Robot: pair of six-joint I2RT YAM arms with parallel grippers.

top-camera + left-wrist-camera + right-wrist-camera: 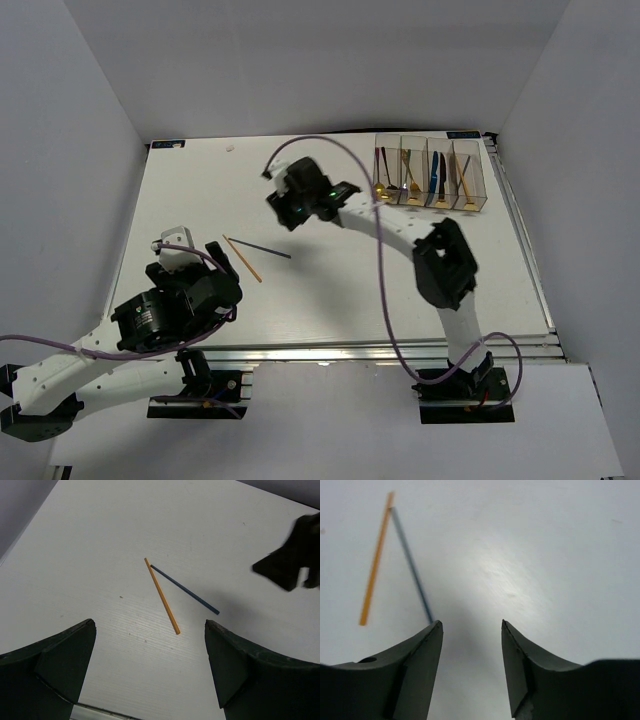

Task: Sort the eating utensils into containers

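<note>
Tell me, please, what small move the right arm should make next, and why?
Probably shift the right gripper sideways and lower it over the blue chopstick. Its jaws stand open above the table, with that chopstick's near end just outside one finger. The blue and the orange chopstick are the only utensils lying loose outside the containers.

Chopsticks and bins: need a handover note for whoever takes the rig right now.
Left claw: open, empty, near left, facing the orange chopstick and blue chopstick.
Right claw: open, empty, over the middle, by the blue chopstick's end.
On the table: both chopsticks in a V, tips close.
Done: other cutlery sits in the four clear bins, far right.
Left: both chopsticks to pick up and bin.
</note>
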